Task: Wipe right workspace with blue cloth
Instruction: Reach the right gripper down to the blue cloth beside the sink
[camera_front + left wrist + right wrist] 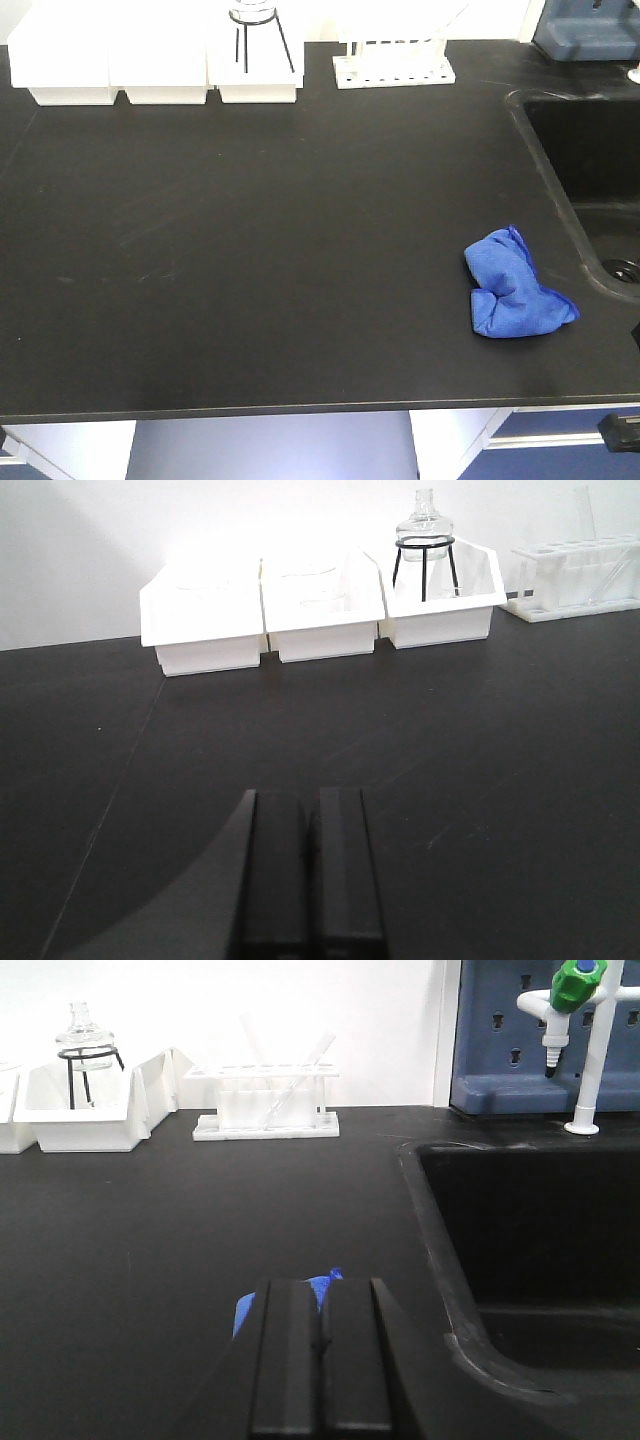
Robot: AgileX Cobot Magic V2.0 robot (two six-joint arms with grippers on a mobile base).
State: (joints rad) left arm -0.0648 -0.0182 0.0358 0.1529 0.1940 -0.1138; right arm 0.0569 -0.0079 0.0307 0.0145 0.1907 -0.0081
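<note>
A crumpled blue cloth [512,285] lies on the right part of the black counter [260,250], just left of the sink. In the right wrist view my right gripper [322,1285] is shut and empty. The cloth [246,1312] shows just beyond its fingertips, mostly hidden behind them and apart from them. In the left wrist view my left gripper [310,798] is shut and empty, well above the bare left part of the counter [500,760]. Neither gripper's jaws show in the front view.
A black sink [545,160] is sunk into the counter at the right, with a green-capped tap [578,985] and a blue pegboard [500,1040] behind it. Three white bins [160,60], a glass flask on a wire stand [425,540] and a test-tube rack [393,62] line the back edge.
</note>
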